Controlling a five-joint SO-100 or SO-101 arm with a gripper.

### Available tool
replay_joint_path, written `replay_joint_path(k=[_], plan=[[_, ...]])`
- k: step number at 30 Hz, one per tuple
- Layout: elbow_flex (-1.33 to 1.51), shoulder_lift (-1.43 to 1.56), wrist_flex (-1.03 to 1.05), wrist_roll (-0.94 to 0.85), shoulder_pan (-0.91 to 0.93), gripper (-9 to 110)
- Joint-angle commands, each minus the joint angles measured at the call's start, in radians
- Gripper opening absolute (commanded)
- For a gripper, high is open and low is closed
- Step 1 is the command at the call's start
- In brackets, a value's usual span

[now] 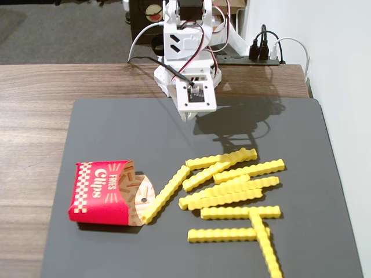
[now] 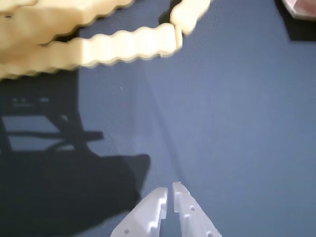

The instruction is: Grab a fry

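Several bright yellow crinkle-cut fries lie scattered on the dark mat in the fixed view, with one fry (image 1: pixel 222 158) nearest the arm. In the wrist view, pale fries (image 2: pixel 123 45) fill the top left. My white gripper (image 1: pixel 186 117) hangs over the mat's far edge, well short of the fries. In the wrist view the gripper (image 2: pixel 169 191) is at the bottom edge, its two fingers nearly touching with only a thin slit between them, and nothing is held.
A red "Fries Clips" carton (image 1: pixel 104 192) lies on its side at the mat's left, one fry (image 1: pixel 167 193) lying against the edge of its back flap. The dark mat (image 1: pixel 116 133) covers a wooden table. A power strip (image 1: pixel 264 53) and cables sit behind the arm.
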Motion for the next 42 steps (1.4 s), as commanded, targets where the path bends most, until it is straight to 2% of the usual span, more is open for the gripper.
replay_joint_path(k=[1, 8, 18, 20, 22, 25, 42], plan=[[-0.110, -0.074, -0.005, -0.078, 0.021, 0], [-0.232, -0.210, -0.035, -0.391, 0.120, 1], [-0.419, -0.433, -0.063, -0.703, 0.147, 1], [-0.448, -0.485, -0.069, -0.770, 0.152, 5], [-0.469, -0.537, -0.084, -0.836, 0.160, 15], [-0.503, -0.611, -0.103, -0.942, 0.175, 24], [-0.704, -1.015, -0.199, -1.224, 0.109, 25]])
